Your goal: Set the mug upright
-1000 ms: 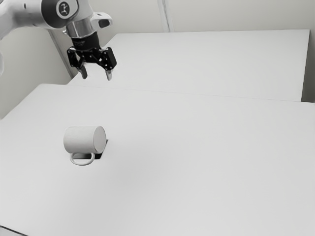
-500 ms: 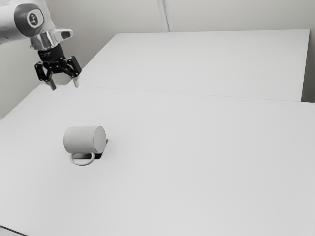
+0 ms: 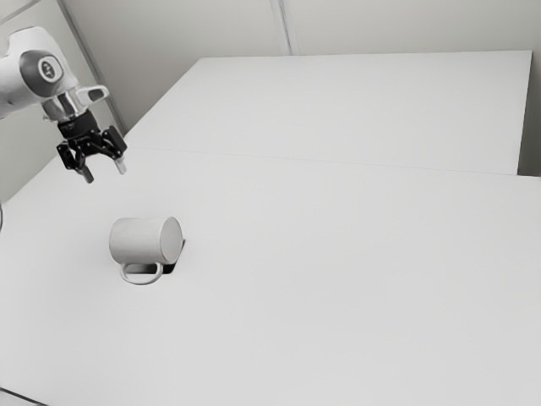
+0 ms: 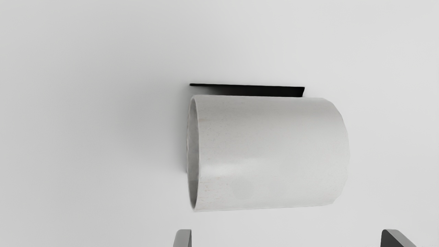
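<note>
Wrist view: my open, empty grey fingers (image 4: 182, 239) hover above the white, ceramic-looking cylindrical mug (image 4: 271, 154), perhaps spread for clearance. It's sideways on the smooth white table (image 3: 338, 279), looped handle (image 3: 142, 279) low, likely checking roll; axis level, mouth (image 4: 193, 154) toward the exterior view's right.

The mug (image 4: 271, 151) near the middle of the wrist view looks smooth, softly glossy, faintly speckled; the tabletop (image 4: 85, 103) around it looks smooth and matt.

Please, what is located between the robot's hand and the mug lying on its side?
Only air over the white tabletop lies between the hand and mug, as the exterior view shows.
</note>
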